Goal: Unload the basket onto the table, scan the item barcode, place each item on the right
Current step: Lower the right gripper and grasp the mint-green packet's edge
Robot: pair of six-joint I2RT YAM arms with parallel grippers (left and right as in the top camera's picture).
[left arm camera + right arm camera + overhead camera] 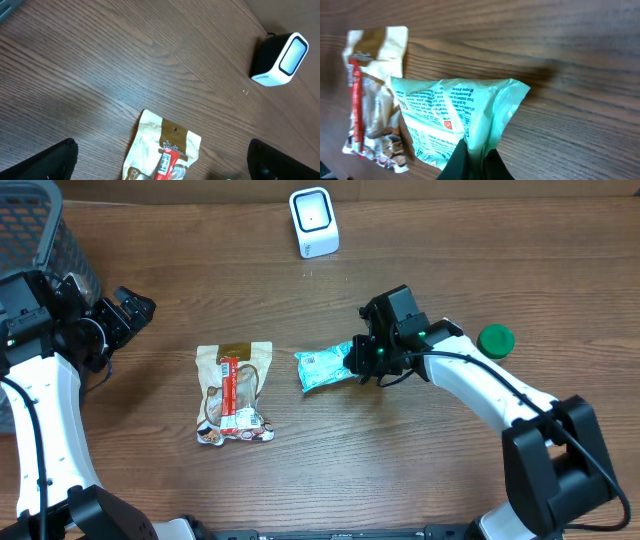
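A light green packet (326, 367) lies at the table's middle, and my right gripper (368, 360) is shut on its right end. In the right wrist view the green packet (455, 117) is pinched between the black fingers (457, 162), its printed face turned to the camera. A beige snack bag with a red stripe (234, 392) lies flat to its left. The white barcode scanner (314, 222) stands at the back centre. My left gripper (128, 310) hangs open at the far left, holding nothing; the left wrist view shows the beige bag (162, 150) below it.
A green round lid (495, 339) sits at the right, beside the right arm. A dark mesh basket (40, 230) stands in the back left corner. The scanner (280, 60) also shows at the upper right of the left wrist view.
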